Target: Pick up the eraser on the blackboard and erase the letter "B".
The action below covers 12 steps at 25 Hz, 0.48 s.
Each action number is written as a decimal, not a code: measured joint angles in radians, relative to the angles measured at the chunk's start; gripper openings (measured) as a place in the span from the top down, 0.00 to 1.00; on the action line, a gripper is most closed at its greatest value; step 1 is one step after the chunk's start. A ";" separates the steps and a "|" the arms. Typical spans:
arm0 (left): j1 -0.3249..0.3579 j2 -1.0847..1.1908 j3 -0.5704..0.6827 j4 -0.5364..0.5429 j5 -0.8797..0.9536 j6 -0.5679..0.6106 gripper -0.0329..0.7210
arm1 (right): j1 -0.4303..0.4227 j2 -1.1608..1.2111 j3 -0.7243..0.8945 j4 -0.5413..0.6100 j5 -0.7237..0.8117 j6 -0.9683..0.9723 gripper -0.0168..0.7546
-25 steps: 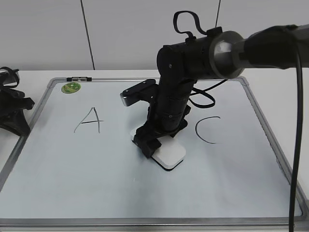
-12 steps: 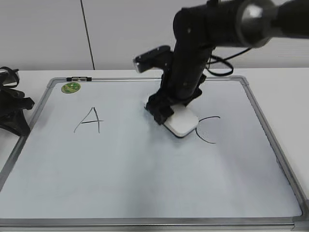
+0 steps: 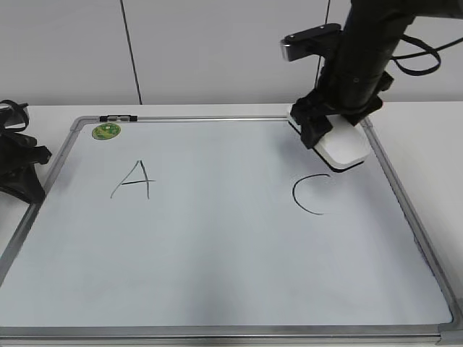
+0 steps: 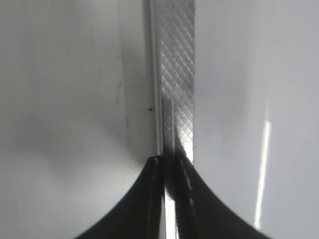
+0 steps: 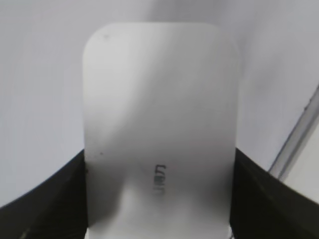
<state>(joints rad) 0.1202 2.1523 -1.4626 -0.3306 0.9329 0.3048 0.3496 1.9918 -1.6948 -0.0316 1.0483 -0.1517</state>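
The blackboard (image 3: 217, 253) is a white dry-erase board with a silver frame. It carries a black "A" (image 3: 134, 181) and a black "C" (image 3: 309, 194). No letter "B" shows between them. My right gripper (image 3: 329, 134) is shut on the white eraser (image 3: 343, 148) and holds it over the board's far right corner. In the right wrist view the eraser (image 5: 159, 124) sits between the two fingers of my right gripper (image 5: 158, 199). My left gripper (image 4: 169, 164) is shut and empty over the board's frame edge (image 4: 177, 74); it sits at the far left in the exterior view (image 3: 18, 170).
A round green sticker (image 3: 106, 131) is at the board's far left corner. A small dark clip (image 3: 119, 117) sits on the top frame. The board lies on a white table (image 3: 427, 144) against a white wall.
My right gripper has carried the eraser from the middle of the board, between "A" and "C", up and right to the far right corner. The left arm has not moved.
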 joint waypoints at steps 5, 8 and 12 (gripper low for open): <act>0.000 0.000 0.000 0.000 0.000 0.000 0.91 | -0.091 0.000 0.054 -0.004 -0.010 0.073 0.28; 0.000 0.000 0.000 0.000 0.000 0.000 0.91 | -0.135 0.000 0.099 -0.012 -0.032 0.128 0.28; 0.000 0.000 0.000 0.000 0.000 0.000 0.91 | -0.186 0.000 0.156 -0.015 -0.072 0.165 0.28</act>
<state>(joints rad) 0.1202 2.1523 -1.4626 -0.3306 0.9329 0.3048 0.1641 1.9918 -1.5388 -0.0462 0.9767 0.0132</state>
